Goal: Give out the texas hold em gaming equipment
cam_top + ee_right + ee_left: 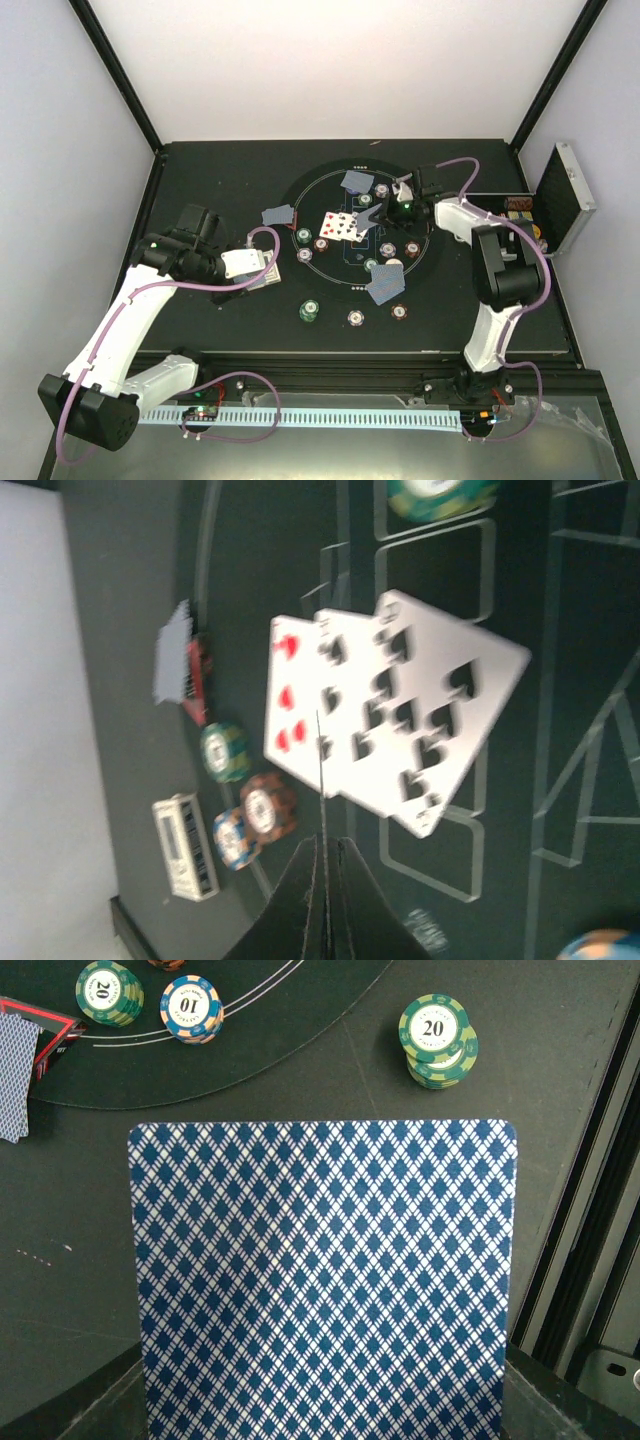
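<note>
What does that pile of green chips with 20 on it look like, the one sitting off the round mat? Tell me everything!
The green chip stack is a short pile of several round chips, plastic-looking, with green-and-pale striped edges and a white middle label reading 20. The chips sit slightly crooked, not neatly lined up. It stands upright on the black table, just outside the near edge of the round mat. Only the table touches it.

card [320, 1280] runs off bottom edge (lower corners unseen); face-up cards [390, 710] blurred.
</note>
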